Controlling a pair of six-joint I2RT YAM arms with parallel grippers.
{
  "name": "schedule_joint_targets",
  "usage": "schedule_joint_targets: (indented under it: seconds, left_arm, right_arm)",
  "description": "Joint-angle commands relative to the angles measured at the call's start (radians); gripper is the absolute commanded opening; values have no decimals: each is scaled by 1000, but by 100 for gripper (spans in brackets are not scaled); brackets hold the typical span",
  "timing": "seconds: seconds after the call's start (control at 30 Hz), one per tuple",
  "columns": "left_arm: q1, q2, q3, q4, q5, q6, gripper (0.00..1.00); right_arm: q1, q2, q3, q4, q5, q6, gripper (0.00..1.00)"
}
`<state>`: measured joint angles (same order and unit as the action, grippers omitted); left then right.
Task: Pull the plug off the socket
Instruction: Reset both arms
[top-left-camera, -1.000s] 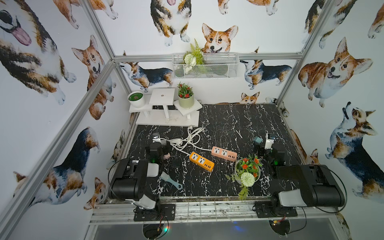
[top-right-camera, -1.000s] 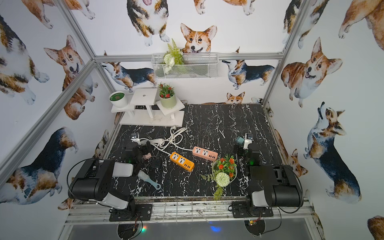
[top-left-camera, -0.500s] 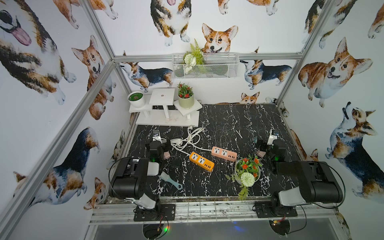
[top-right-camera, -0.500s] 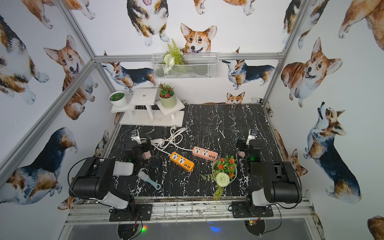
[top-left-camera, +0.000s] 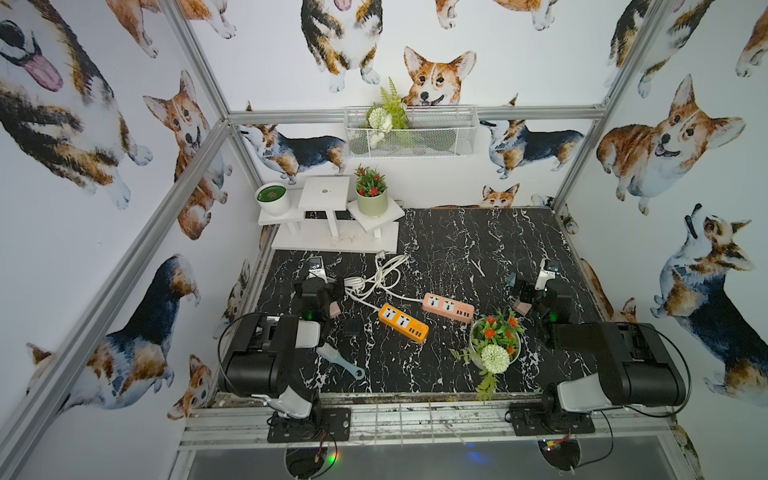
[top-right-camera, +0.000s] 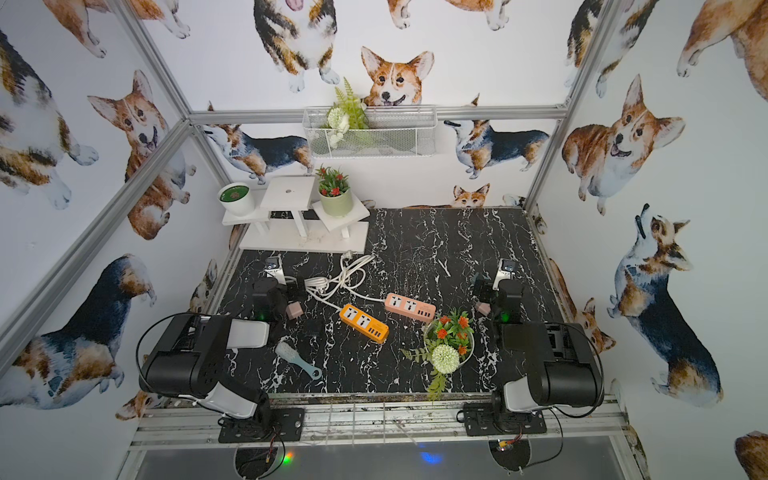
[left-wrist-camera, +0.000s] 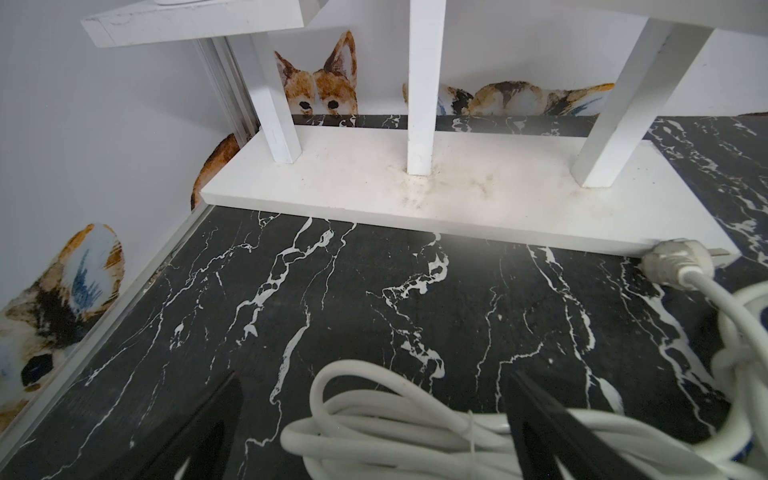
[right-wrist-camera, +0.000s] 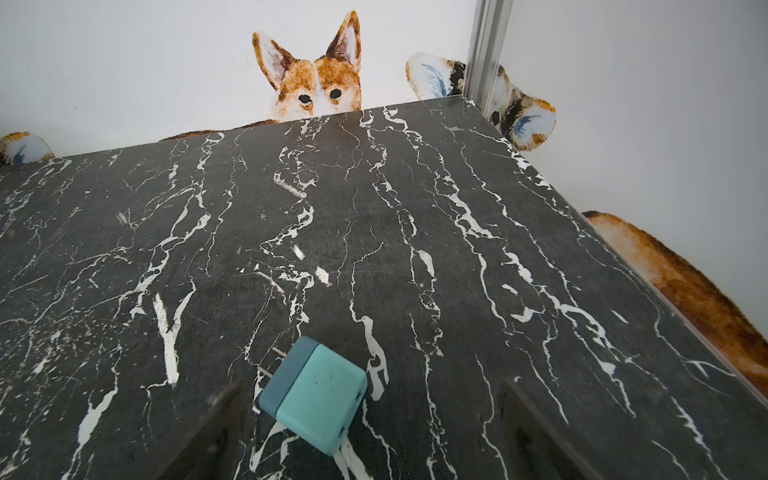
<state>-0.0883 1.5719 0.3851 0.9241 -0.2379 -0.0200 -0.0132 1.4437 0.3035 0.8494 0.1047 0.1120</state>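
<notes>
I saw wide jaws: left gripper astride the cord; right gripper astride the plug, near the tabletop's right edge.

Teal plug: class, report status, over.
Left tool open over coiled white cable. Right tool open; teal square plug loose on black marble table, prongs bare. Nothing blocking.

Blue brush front-left, potted flowers front-rt, white stand at back

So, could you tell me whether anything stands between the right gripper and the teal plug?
Nothing visible does. The teal plug lies loose on the marble table, prongs bare, directly in front of the open right gripper.
</notes>
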Motion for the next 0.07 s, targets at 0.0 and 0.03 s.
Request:
schedule_joint_targets:
  seconds: [0.0,0.03]
  left_arm:
    - [-2,-3,-9,15,-8,15,100]
    - [-2,-3,-9,15,-8,14,100]
  right_arm:
    - [0,-2,2,8,7,12,100]
    - [0,-2,2,8,7,12,100]
